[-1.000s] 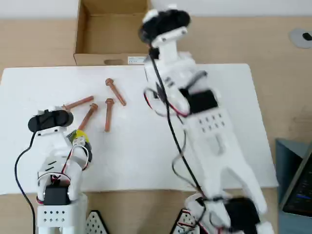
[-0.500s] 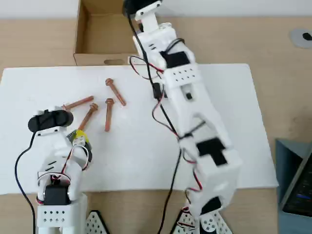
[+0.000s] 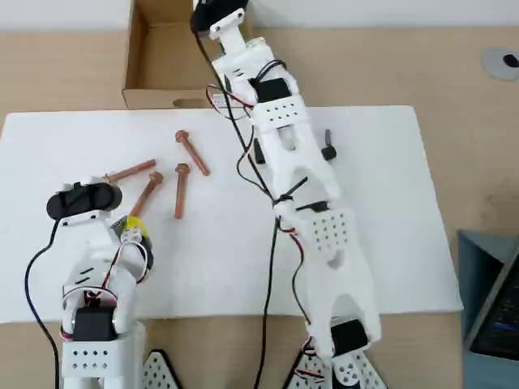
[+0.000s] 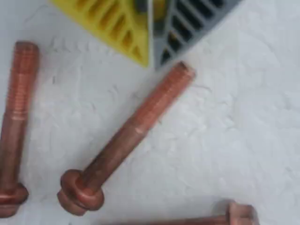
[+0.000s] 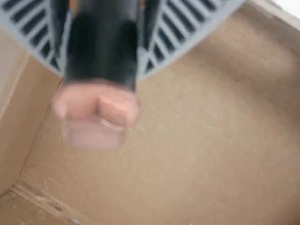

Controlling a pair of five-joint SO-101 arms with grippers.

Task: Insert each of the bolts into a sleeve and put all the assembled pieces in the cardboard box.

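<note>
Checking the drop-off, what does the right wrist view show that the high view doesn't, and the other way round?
Right wrist view adds the black sleeve with a copper bolt head poking out, held in the right gripper above the cardboard box floor. High view adds four loose bolts on the white mat and the left arm. Both share the cardboard box.

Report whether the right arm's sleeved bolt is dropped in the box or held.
Held. The right end effector clamps the black sleeve, bolt head protruding, above the box.
</note>
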